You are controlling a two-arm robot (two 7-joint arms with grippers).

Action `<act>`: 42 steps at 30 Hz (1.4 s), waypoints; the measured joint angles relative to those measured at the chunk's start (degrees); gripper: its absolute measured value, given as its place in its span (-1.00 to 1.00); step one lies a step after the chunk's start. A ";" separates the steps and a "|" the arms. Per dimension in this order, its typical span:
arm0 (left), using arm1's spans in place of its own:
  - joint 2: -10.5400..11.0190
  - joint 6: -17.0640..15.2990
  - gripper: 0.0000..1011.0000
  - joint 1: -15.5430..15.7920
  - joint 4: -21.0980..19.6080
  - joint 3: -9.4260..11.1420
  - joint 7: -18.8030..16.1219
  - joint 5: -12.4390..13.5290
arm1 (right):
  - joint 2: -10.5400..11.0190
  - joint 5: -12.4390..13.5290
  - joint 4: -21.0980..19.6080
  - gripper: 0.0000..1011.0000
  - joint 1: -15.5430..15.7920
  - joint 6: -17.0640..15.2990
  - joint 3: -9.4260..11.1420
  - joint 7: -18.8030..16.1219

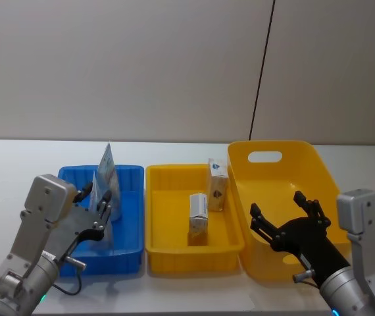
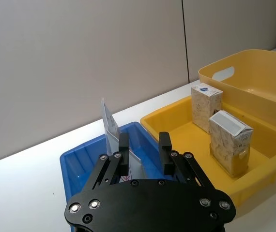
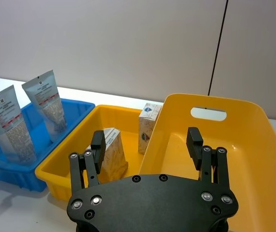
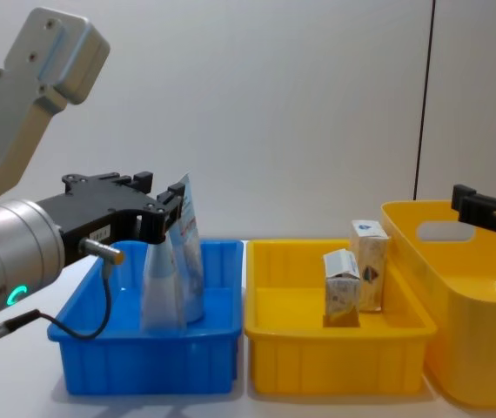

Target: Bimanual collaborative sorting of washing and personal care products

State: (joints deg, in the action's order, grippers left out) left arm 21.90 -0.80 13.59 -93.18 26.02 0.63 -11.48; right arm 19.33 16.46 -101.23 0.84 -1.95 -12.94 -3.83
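One tube [image 2: 134,165] sits between the partly closed fingers of the left gripper [image 2: 144,140]; the right gripper [image 3: 145,134] is spread wide.

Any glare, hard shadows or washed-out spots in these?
Head view: even light, faint shadow under the blue bin on the table. Chest view: bright sheen inside the large yellow basket. Left wrist view: table nearly washed out. Right wrist view: soft shadow beside the blue bin; no glare on the tubes.

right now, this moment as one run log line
left claw: partly closed, by two tubes in blue bin | right claw: open, over large yellow bin | two cartons: upright in middle yellow bin
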 joint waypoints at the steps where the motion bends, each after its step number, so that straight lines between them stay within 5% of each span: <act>1: 0.00 0.00 -0.31 0.00 0.00 0.00 0.00 0.00 | 0.00 0.00 0.00 0.98 0.00 0.00 0.00 0.00; 23: 0.00 0.00 -0.31 0.00 0.00 0.00 0.00 0.00 | -0.22 -0.29 0.16 0.98 -0.66 -0.89 -0.27 -0.04; 30: 0.00 0.00 -0.31 0.00 0.00 0.00 0.00 0.00 | -1.33 -0.68 0.30 0.98 -2.40 -4.93 -0.69 0.89; 42: 0.00 0.00 -0.31 0.00 0.00 0.00 0.00 0.00 | -5.14 -2.44 1.87 0.98 -8.05 -18.26 -2.40 5.92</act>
State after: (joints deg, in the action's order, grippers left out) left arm 21.89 -0.80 13.59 -93.18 26.02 0.63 -11.48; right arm 14.19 14.02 -99.35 -7.22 -20.21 -15.34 2.10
